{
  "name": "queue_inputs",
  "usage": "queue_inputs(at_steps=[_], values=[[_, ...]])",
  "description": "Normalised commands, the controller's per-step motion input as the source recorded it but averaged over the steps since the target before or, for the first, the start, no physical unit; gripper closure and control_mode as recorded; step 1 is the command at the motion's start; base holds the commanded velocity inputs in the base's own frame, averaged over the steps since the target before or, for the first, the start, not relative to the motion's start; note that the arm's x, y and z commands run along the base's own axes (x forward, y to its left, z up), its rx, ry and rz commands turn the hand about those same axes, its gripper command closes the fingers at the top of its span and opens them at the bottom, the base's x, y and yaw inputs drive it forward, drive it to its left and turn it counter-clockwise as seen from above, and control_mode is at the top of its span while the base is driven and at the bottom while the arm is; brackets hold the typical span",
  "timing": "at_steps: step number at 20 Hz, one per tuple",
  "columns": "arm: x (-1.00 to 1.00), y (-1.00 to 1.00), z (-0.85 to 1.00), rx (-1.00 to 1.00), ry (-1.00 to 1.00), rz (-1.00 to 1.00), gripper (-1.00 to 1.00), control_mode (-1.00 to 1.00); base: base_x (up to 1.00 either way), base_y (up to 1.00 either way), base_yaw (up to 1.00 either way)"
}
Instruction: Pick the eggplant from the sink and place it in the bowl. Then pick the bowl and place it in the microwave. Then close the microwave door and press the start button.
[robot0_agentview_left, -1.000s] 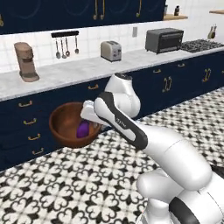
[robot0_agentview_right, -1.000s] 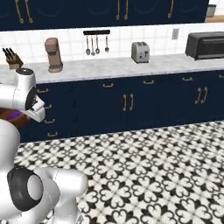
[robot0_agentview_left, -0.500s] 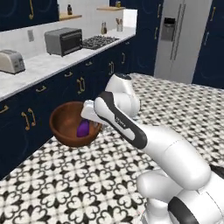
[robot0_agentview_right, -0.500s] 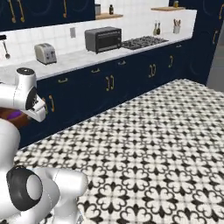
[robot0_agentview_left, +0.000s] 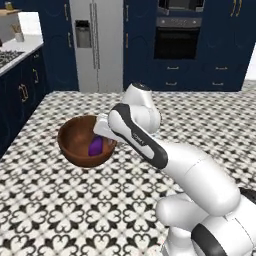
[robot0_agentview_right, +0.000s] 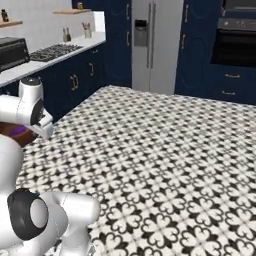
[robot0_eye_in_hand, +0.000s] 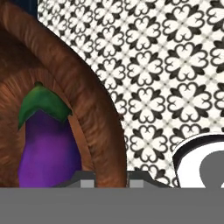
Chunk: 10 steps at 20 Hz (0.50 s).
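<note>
One thing carried: the bowl (robot0_agentview_left: 84, 142), reddish-brown wood, held off the patterned floor (robot0_agentview_left: 60, 210) with the eggplant (robot0_agentview_left: 95, 146) lying inside it.
Eggplant: low in the bowl, just left of the claw, resting against the inner wall; from the hand view its green cap (robot0_eye_in_hand: 41, 103) points away from the fingers.
Claw: the gripper (robot0_agentview_left: 103, 131) sits at the bowl's right rim, pressed together on the wall, one finger inside and one outside as far as I can judge.
Grip detail: in the hand view the rim (robot0_eye_in_hand: 98, 127) runs between the two finger tips (robot0_eye_in_hand: 83, 178), so the pinch is on the edge alone, not under the bowl.
Step in hand: carrying the loaded bowl toward the microwave, by my reading; eggplant placed, bowl picked.
Doing it well: keep the bowl level so the eggplant does not roll out, keep the pinch firm, since an edge grip on a deep bowl could let it swing or slip, and turn gently.
Arm pose: it rises from the base at lower right, folds at the elbow and reaches left, with the wrist above and right of the bowl.
Beyond the claw: fridge (robot0_agentview_left: 96, 45) and built-in oven (robot0_agentview_left: 178, 42) stand close together across the floor.
Right of the claw: open patterned floor.
</note>
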Motion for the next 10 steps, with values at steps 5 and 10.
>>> queue_inputs(at_steps=[5, 10], values=[[0.0, 0.0, 0.0, 0.0, 0.0, 0.0, 1.0, 1.0, 0.78, -0.27, -0.61], [0.0, 0.0, 0.0, 0.0, 0.0, 0.0, 1.0, 1.0, 1.0, -0.85, -0.24]])
